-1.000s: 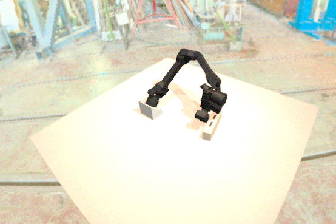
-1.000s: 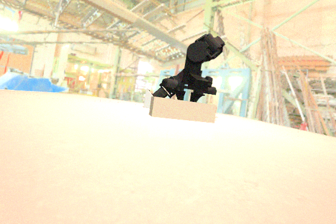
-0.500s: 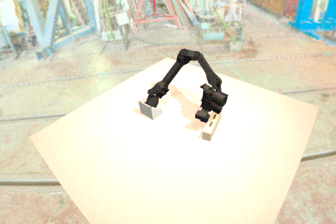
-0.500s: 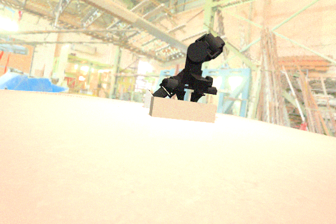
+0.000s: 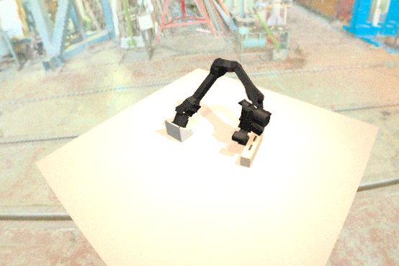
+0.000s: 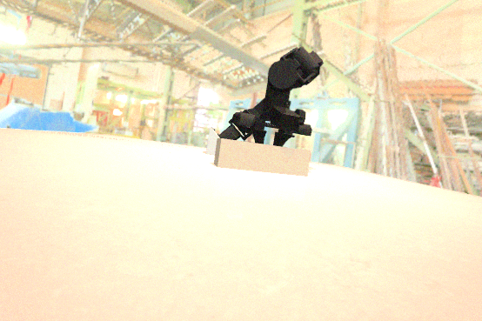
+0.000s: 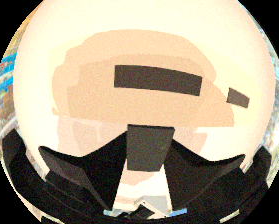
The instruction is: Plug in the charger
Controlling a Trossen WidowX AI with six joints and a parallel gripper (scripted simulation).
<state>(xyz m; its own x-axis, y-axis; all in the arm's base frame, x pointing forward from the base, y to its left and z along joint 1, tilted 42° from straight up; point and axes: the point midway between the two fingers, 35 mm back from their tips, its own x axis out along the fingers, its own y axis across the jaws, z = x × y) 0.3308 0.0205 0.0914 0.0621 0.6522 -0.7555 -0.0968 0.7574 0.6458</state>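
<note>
Top view: black segmented arm (image 5: 205, 86) arched over smooth pale table (image 5: 202, 200); claw (image 5: 251, 133) (image 6: 271, 138) (image 7: 144, 136) positioned at oblong, slotted power strip (image 5: 245, 161) (image 6: 263, 157) (image 7: 155, 107).

Exterior view: strip seen as matte tan box; claw fingers partly hidden behind it.

Wrist view: dark, flat-faced charger (image 7: 149, 150) pinched between claw's tapered fingers, beside strip's dark slots; prongs hidden, insertion undetermined.

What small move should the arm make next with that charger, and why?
Probably ease the charger sideways over the left slot before pushing straight down. The gripper holds it, and in the wrist view it sits beside the power strip's long dark slot, seemingly not over it. I can't see the prongs, so I'd check they line up first.
</note>
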